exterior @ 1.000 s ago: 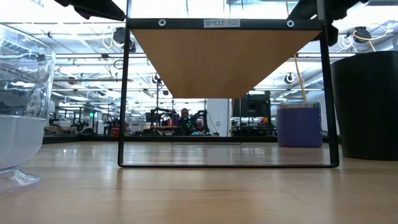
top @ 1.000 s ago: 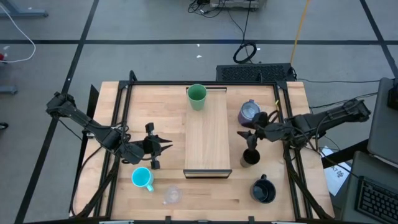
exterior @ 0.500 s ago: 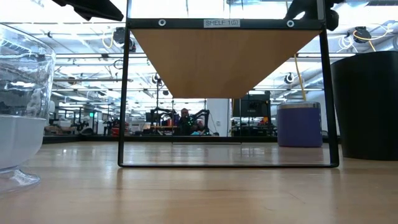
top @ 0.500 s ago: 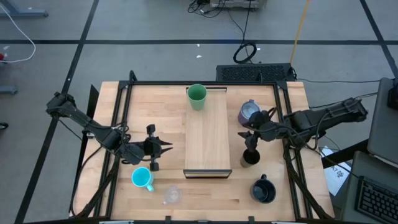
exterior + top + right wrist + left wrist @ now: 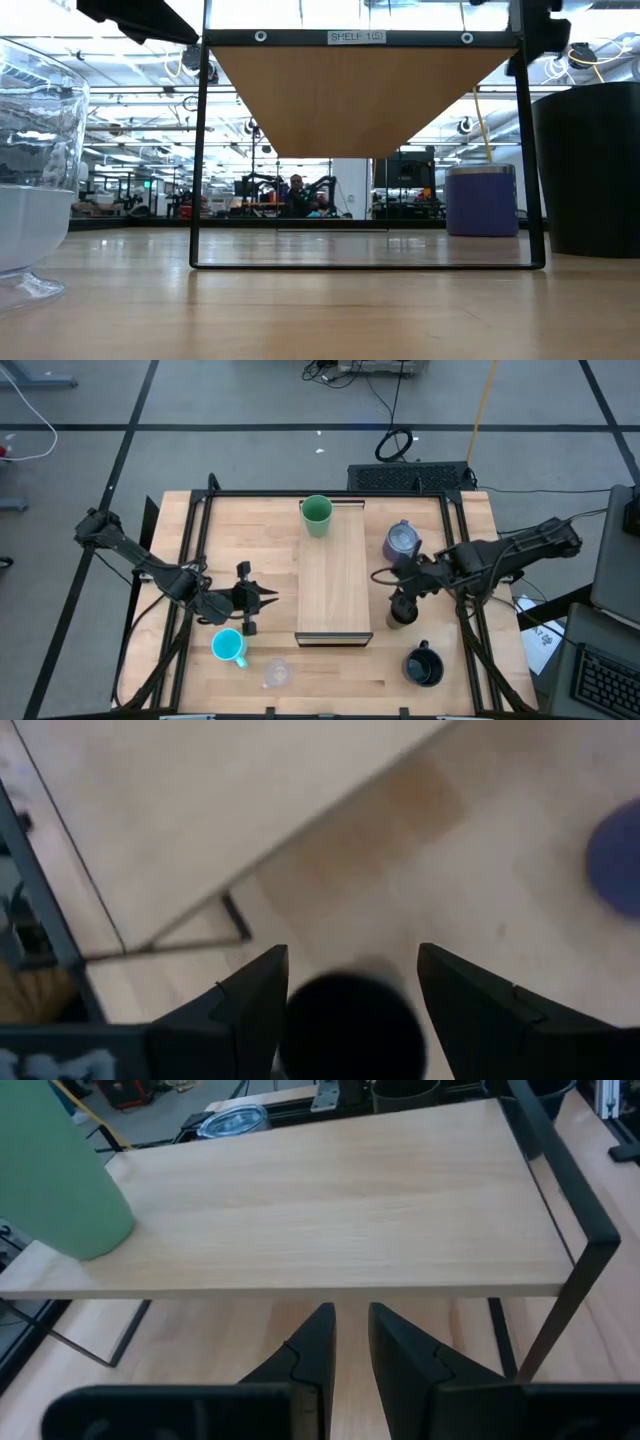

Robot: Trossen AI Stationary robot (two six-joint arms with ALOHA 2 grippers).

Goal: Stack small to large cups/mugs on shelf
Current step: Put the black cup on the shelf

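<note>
The shelf [image 5: 333, 575] stands mid-table, and the green cup [image 5: 317, 515] stands upright on its far end. The slim black tumbler [image 5: 400, 611] stands on the table to the right of the shelf. My right gripper [image 5: 394, 591] is open above it. In the right wrist view its fingers [image 5: 250, 1005] stand on either side of the tumbler's dark top [image 5: 350, 1025], apart from it. My left gripper [image 5: 266, 596] is slightly open and empty left of the shelf, facing its long side [image 5: 300, 1290].
The lavender-grey mug [image 5: 401, 541] stands just beyond my right gripper. The wide black mug [image 5: 423, 665] stands at the near right. The cyan mug [image 5: 229, 647] and the clear glass [image 5: 276, 673] stand at the near left. The shelf's dark frame legs [image 5: 197, 150] rise from the table.
My right gripper has gone a little toward the table's near edge and the shelf, coming over the slim black tumbler. The tumbler and the other cups have stayed in place.
</note>
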